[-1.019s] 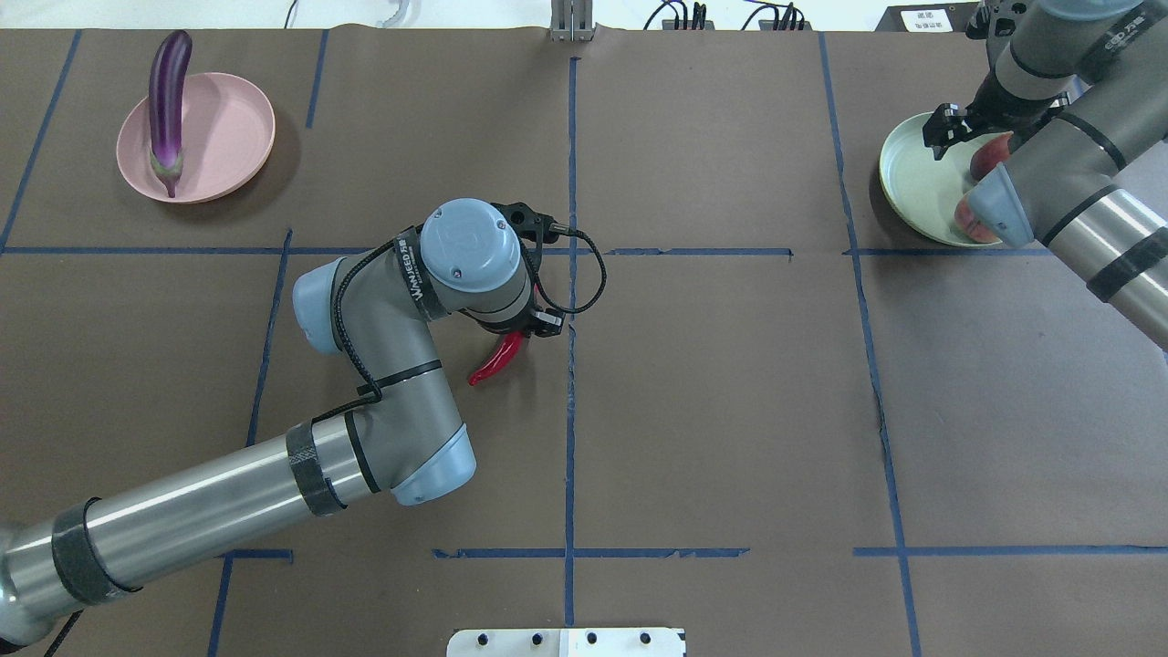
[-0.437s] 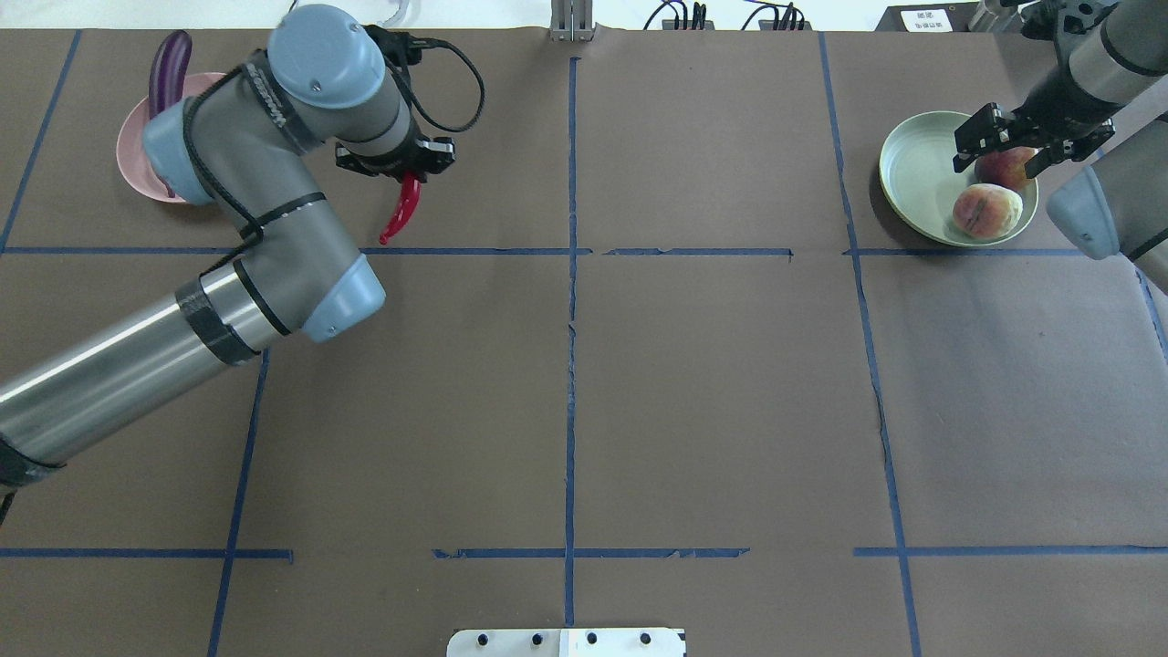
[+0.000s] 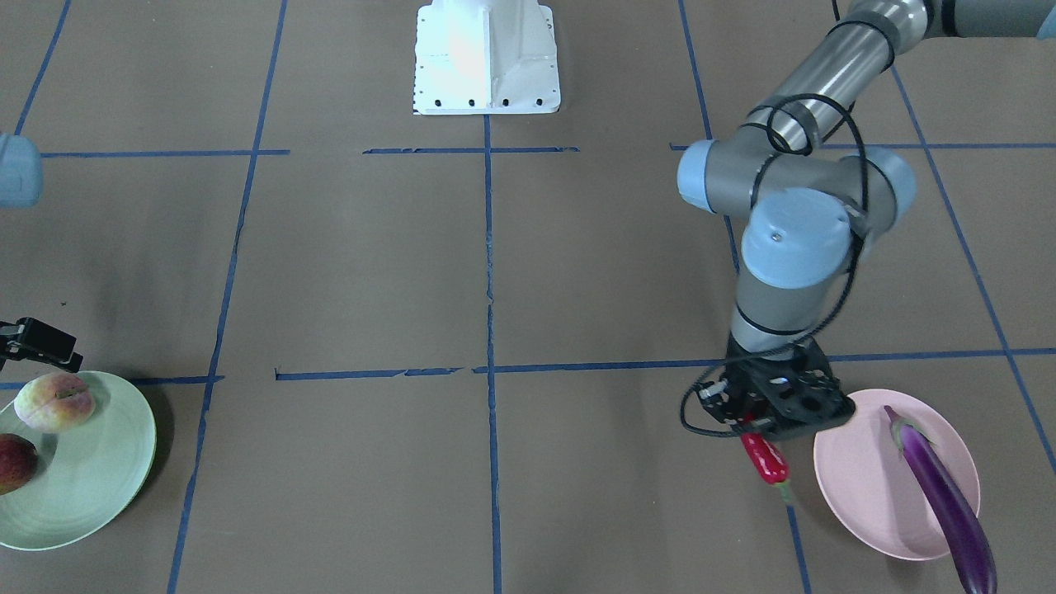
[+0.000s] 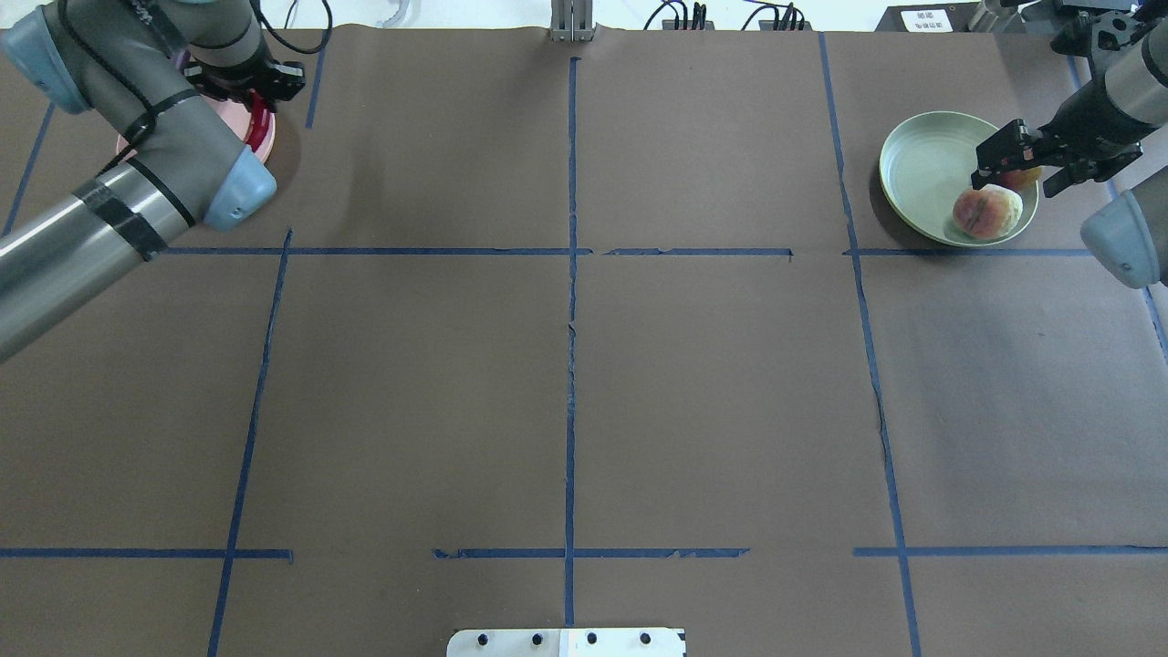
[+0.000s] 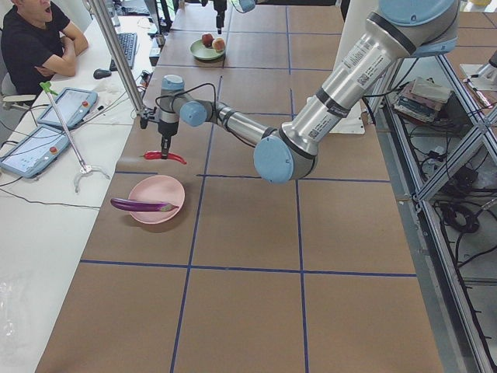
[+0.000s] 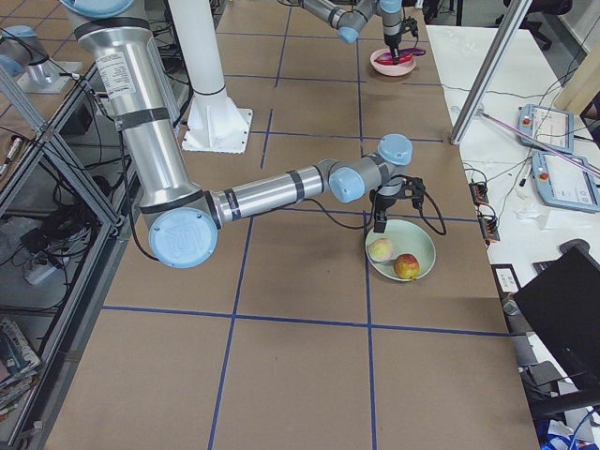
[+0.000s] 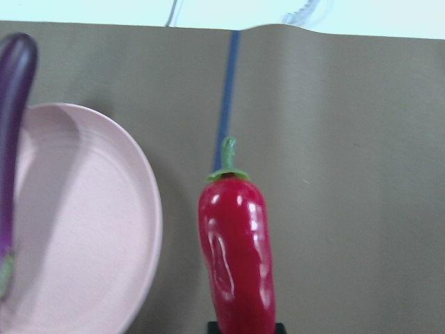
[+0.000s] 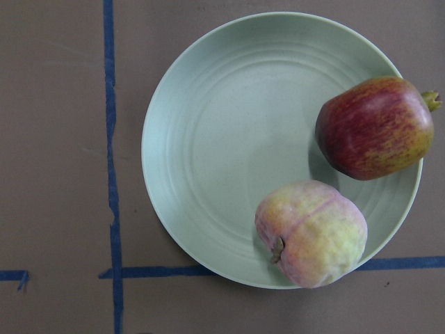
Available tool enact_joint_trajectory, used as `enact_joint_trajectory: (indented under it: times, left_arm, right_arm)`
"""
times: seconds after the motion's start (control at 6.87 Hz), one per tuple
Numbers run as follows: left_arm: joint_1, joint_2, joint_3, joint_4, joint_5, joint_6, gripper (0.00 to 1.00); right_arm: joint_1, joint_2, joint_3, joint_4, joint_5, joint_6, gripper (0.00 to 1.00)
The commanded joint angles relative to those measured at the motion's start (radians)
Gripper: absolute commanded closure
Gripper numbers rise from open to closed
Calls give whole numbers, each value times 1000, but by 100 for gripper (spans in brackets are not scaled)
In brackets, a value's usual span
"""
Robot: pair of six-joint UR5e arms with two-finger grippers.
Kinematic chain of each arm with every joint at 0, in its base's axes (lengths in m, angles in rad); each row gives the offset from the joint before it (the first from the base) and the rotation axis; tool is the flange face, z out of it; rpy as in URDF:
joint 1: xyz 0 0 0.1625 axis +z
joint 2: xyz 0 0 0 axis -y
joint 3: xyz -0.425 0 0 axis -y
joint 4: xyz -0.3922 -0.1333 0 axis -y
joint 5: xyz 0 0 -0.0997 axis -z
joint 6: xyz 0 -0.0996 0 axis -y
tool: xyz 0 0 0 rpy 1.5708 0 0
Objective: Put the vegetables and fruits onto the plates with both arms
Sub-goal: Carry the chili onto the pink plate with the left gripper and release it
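Note:
My left gripper [image 3: 771, 410] is shut on the red chili pepper [image 3: 765, 462] and holds it in the air just beside the rim of the pink plate [image 3: 874, 487]. The purple eggplant [image 3: 940, 495] lies across that plate. The left wrist view shows the chili [image 7: 236, 264] hanging beside the plate [image 7: 83, 223]. My right gripper [image 4: 1027, 164] is open and empty above the mint green plate [image 4: 917, 164]. The peach [image 8: 313, 233] and the dark red fruit [image 8: 375, 129] lie on that plate [image 8: 229, 153].
The white base block [image 3: 487, 58] stands at the robot's side of the table. Blue tape lines cross the brown paper. An operator [image 5: 35, 39] sits at a side desk with tablets, beyond the table's left end.
My left arm has carried the chili from the table's middle to the far left, up to the pink plate's rim. My right gripper has drawn back over the green plate, uncovering the fruits.

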Motion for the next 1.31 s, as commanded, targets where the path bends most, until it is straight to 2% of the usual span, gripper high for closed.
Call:
enact_joint_trajectory:
  times: [0.0, 0.15, 0.29, 0.44, 0.58, 0.73, 0.87, 1.02, 1.16]
  left_arm:
    - [-45, -3, 260, -239, -10, 87, 97]
    - [-45, -3, 278, -253, -9, 139, 63]
    - [-45, -2, 278, -254, -12, 170, 34]
    - [-45, -3, 271, -256, -13, 190, 12]
    - [-48, -5, 236, -257, -41, 189, 7]
    - [-67, 3, 194, -248, -133, 187, 8]
    - [-90, 61, 95, -250, -203, 192, 10]
    - [-91, 171, -58, -247, -260, 195, 12]
    - [-101, 239, -205, -187, -307, 201, 15]
  right_arm:
    - [-1, -23, 33, 0, 1, 2, 0]
    - [-1, -23, 37, 0, 1, 2, 0]
    - [-1, -25, 50, 0, 1, 2, 0]
    - [-1, -28, 51, 0, 1, 2, 0]
    - [-1, -51, 80, 0, 2, 2, 0]
    - [1, -92, 134, 0, 1, 1, 0]
    - [17, -138, 193, -7, 1, 1, 0]
    - [77, -176, 226, -16, 16, -2, 0]
    - [128, -192, 243, -62, 77, -19, 0]
